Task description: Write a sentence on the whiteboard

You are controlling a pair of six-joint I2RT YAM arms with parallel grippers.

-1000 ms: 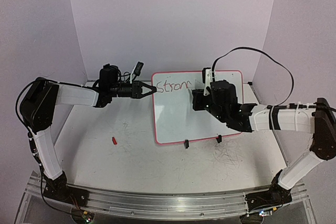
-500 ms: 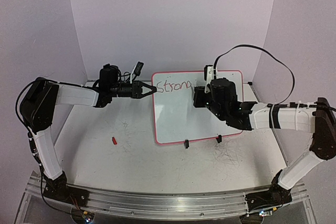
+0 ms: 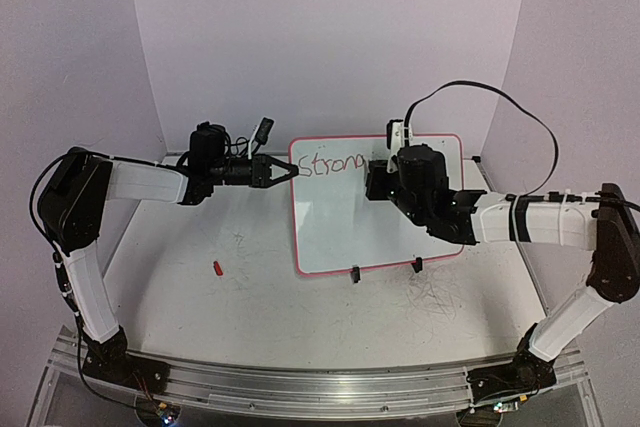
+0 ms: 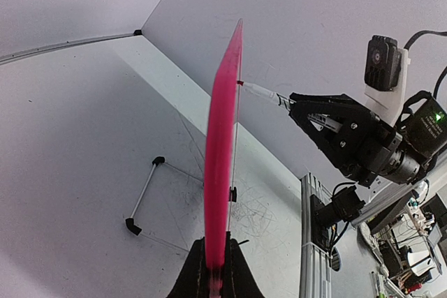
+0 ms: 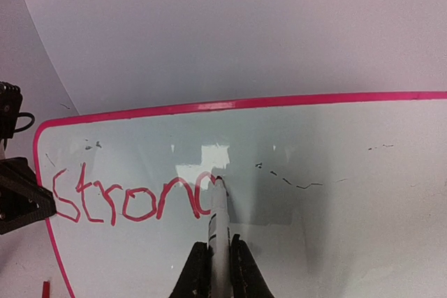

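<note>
Evidently steadying board [image 3: 380, 237] by pinching its ten-o'clock corner in left gripper [image 3: 290, 172], while pressing marker [image 5: 218, 221], pinched in right gripper [image 5: 216, 263], at sentence's [image 5: 133, 202] three-o'clock end to lengthen it.

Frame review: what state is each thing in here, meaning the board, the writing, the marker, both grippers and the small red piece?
whiteboard: clamped at its left rim.
sentence: unfinished, "Stron" plus a part-formed letter.
marker: uncapped, tip on the whiteboard at the last letter.
left gripper: shut on the whiteboard rim.
right gripper: shut on the marker.
small red piece: lying loose, apart from the whiteboard.
</note>
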